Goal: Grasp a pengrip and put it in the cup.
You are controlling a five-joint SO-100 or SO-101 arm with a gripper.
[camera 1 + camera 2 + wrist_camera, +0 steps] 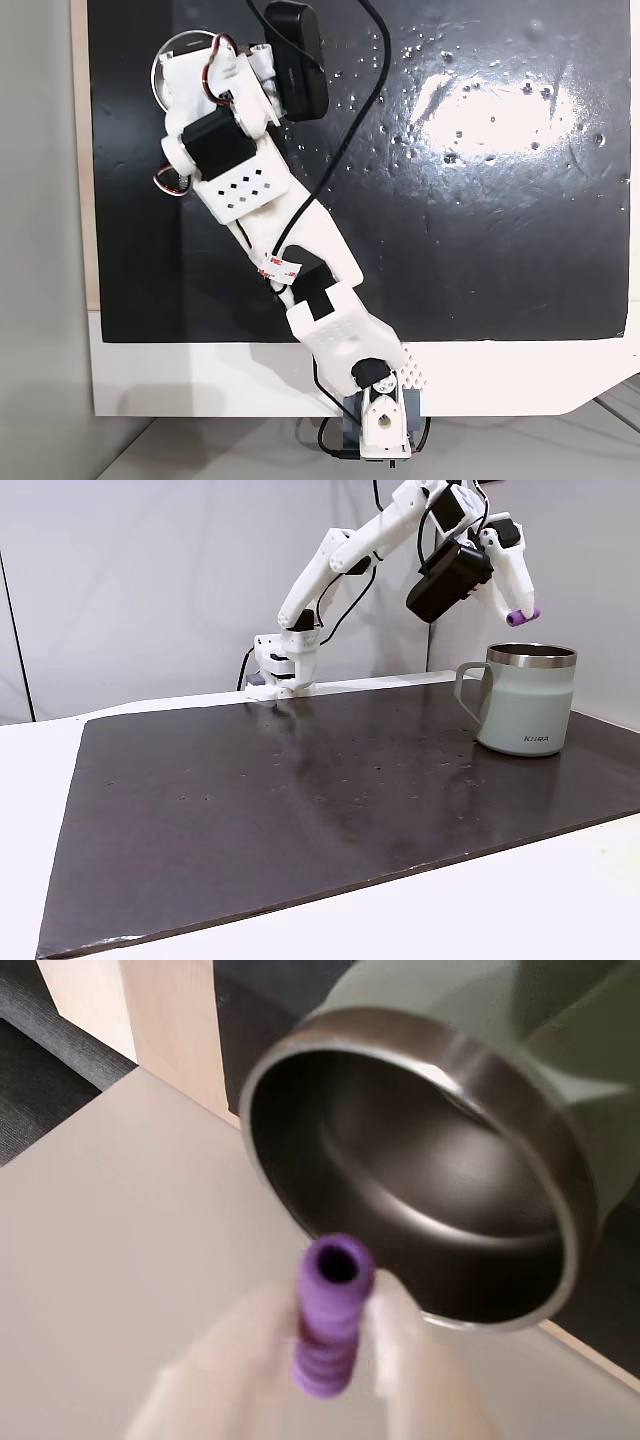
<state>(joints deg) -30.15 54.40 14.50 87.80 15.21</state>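
The pengrip is a small purple ribbed tube, held in the air just above the cup's rim. My gripper is shut on it. In the wrist view the pengrip stands between two blurred white fingers, its hollow end pointing at the cup's steel mouth. The cup, grey-green with a shiny rim and a side handle, stands upright on the mat's right side. Seen from above, part of the cup's rim shows under the arm's wrist at the top left.
A black mat covers most of the white table. The arm's base sits at the mat's far edge. A black wrist camera and its cable ride on the arm. Small white specks dot the mat.
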